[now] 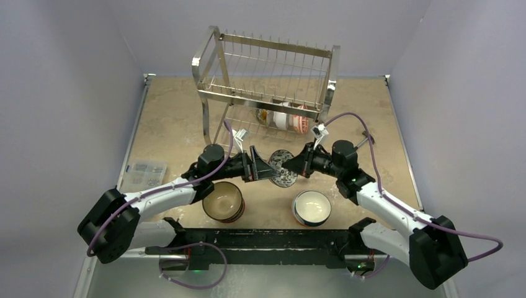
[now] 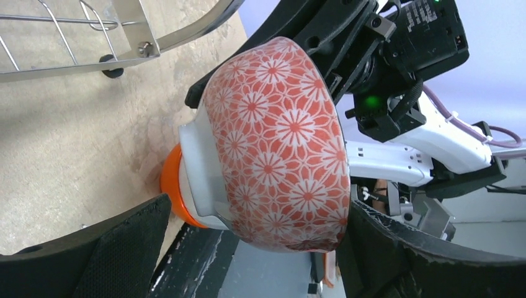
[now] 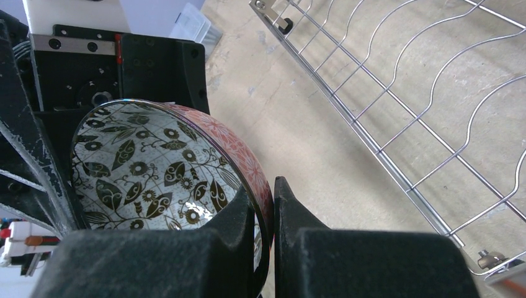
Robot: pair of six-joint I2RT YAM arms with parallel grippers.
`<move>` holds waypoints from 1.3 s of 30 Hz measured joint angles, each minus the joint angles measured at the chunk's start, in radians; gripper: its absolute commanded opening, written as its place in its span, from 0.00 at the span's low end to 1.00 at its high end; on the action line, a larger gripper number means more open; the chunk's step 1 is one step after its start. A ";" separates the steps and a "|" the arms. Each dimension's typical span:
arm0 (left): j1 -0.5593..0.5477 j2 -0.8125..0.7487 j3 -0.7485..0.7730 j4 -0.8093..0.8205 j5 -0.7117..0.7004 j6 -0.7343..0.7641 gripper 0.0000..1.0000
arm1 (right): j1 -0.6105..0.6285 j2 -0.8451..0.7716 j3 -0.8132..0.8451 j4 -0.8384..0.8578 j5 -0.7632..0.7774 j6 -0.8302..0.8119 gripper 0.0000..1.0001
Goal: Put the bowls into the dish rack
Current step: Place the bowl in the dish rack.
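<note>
The red-patterned bowl (image 1: 283, 169) is hanging in the air on its edge between the two arms. It is just in front of the dish rack (image 1: 267, 68) and above the tabletop (image 1: 167, 130). Its dark, leaf-printed inside is facing the right wrist.

Your right end effector (image 3: 273, 217) is pinching the bowl's wall. One finger is inside the rim and one outside, closed down almost fully on the thin ceramic.

Your left end effector (image 2: 254, 248) is standing wide open with its fingers (image 2: 118, 248) flanking the bowl, one toward the foot and one toward the rim. The foot-side pad is showing a clear gap, so it is gripping nothing.

This is looking like a hand-over.
- **Close the left:** Bring it in slowly and squarely, so both pads are bearing on the bowl before you ask it to carry weight.
- **Release the right:** Only then be opening the right. A rim pinch on glazed ceramic is probably a weak hold, and any nudge from the closing fingers could be twisting the bowl out of it.
- **Carry to the rack:** Be aiming for the lower tier, where the loaded bowls (image 1: 286, 118) are standing on edge. Feed this one in beside them without knocking the wires.

The tan bowl (image 1: 223, 202) and white bowl (image 1: 311, 208) are waiting on the tabletop near the bases.
</note>
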 measured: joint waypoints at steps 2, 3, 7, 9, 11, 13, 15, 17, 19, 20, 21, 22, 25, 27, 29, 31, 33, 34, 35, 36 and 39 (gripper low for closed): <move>0.000 0.000 -0.001 -0.003 -0.019 -0.003 0.94 | 0.000 0.005 0.000 0.001 -0.001 0.000 0.00; 0.000 -0.002 -0.001 -0.009 -0.033 -0.002 0.94 | 0.000 0.007 0.000 0.002 -0.001 0.000 0.00; -0.006 -0.018 0.000 -0.056 -0.084 0.010 0.94 | 0.000 0.015 0.000 -0.001 -0.001 -0.002 0.00; -0.009 -0.023 0.002 -0.063 -0.096 0.013 0.92 | 0.000 0.015 0.000 -0.003 -0.001 -0.001 0.00; -0.010 -0.022 0.005 -0.058 -0.101 0.011 0.87 | 0.000 0.014 0.000 -0.003 -0.002 -0.001 0.00; -0.010 -0.011 0.005 -0.035 -0.100 0.003 0.83 | 0.000 0.014 0.000 -0.003 -0.002 0.000 0.00; -0.010 0.008 0.005 -0.001 -0.094 -0.009 0.79 | 0.000 0.014 0.000 -0.004 -0.002 -0.001 0.00; -0.011 0.021 0.005 0.029 -0.089 -0.023 0.76 | 0.000 0.014 0.000 -0.004 -0.002 0.000 0.00; -0.011 0.027 0.005 0.052 -0.086 -0.029 0.69 | 0.000 0.014 0.000 -0.004 -0.003 0.002 0.00; -0.011 0.030 0.005 0.064 -0.087 -0.032 0.63 | 0.000 0.013 0.000 -0.004 -0.002 0.002 0.00; -0.011 0.032 0.005 0.074 -0.085 -0.037 0.61 | 0.000 0.013 0.000 -0.004 0.000 0.002 0.00; -0.013 0.033 0.005 0.081 -0.085 -0.042 0.58 | 0.000 0.013 0.000 -0.004 -0.001 0.002 0.00; -0.013 0.042 0.005 0.085 -0.084 -0.052 0.49 | -0.001 0.008 0.000 -0.012 0.010 -0.004 0.00; -0.013 0.050 0.005 0.093 -0.080 -0.054 0.45 | -0.001 0.007 0.000 -0.016 0.011 -0.007 0.00; -0.012 0.057 0.005 0.101 -0.077 -0.056 0.44 | -0.001 0.006 0.000 -0.020 0.014 -0.009 0.00; -0.012 0.066 0.005 0.109 -0.071 -0.061 0.58 | -0.001 0.005 0.000 -0.028 0.020 -0.009 0.00; -0.012 0.070 0.005 0.106 -0.067 -0.067 0.69 | -0.001 0.002 0.000 -0.042 0.024 -0.007 0.00; -0.012 0.071 0.005 0.101 -0.064 -0.068 0.74 | -0.001 0.001 0.000 -0.047 0.024 -0.006 0.00; -0.013 0.071 0.005 0.094 -0.063 -0.068 0.77 | -0.001 0.000 0.000 -0.054 0.024 -0.006 0.00; -0.013 0.071 0.006 0.082 -0.062 -0.065 0.79 | -0.001 -0.001 0.000 -0.059 0.024 -0.005 0.00; -0.021 0.068 0.011 0.031 -0.076 -0.060 0.80 | -0.001 -0.007 0.000 -0.076 0.027 -0.007 0.00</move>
